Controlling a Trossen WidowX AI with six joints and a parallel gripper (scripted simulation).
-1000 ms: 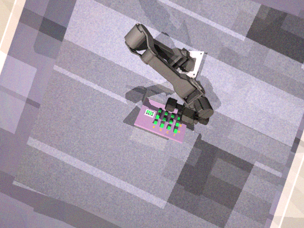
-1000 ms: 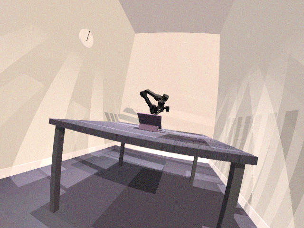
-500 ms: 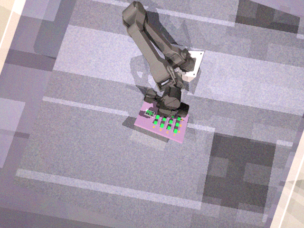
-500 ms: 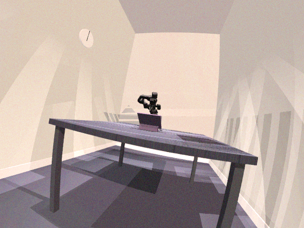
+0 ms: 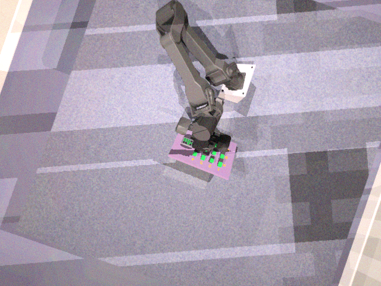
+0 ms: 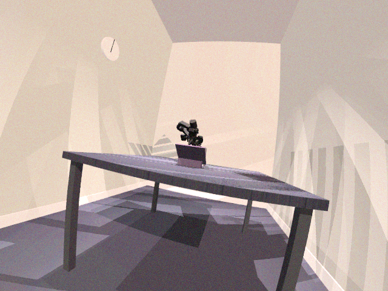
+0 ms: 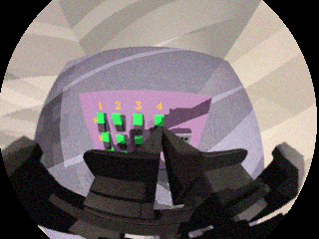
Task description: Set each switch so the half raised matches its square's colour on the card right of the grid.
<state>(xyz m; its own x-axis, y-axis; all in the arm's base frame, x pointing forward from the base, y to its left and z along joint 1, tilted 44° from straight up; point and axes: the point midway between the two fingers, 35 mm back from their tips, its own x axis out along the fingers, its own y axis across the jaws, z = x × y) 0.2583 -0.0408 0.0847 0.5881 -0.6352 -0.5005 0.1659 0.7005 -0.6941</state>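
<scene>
The pink panel [image 5: 224, 173] [image 6: 191, 153] [image 7: 130, 97] carries the rocker switches. In its far row, switch 1 [image 5: 219, 164] [image 7: 101, 119], switch 2 [image 5: 211, 159] [image 7: 117, 119], switch 3 [image 5: 203, 157] [image 7: 138, 119] and switch 4 [image 5: 194, 154] [image 7: 159, 119] show green halves. Row B's first switch [image 5: 222, 156] [image 7: 106, 136] also shows green; the arm and fingers hide much of the nearer rows. The raised halves are hard to tell. The card [image 5: 187, 141] [image 7: 183, 136] is partly hidden in the wrist view. My gripper [image 7: 160, 129] is shut and empty, its tips appearing just below switch 4; contact cannot be told.
The arm [image 5: 190, 77] [image 6: 189, 130] reaches over the panel from its white base plate [image 5: 248, 72]. A dark shadow [image 5: 181, 152] [image 7: 194, 109] crosses the panel's card side. The panel stands tilted on a pink block [image 6: 189, 162] on the table [image 6: 125, 161].
</scene>
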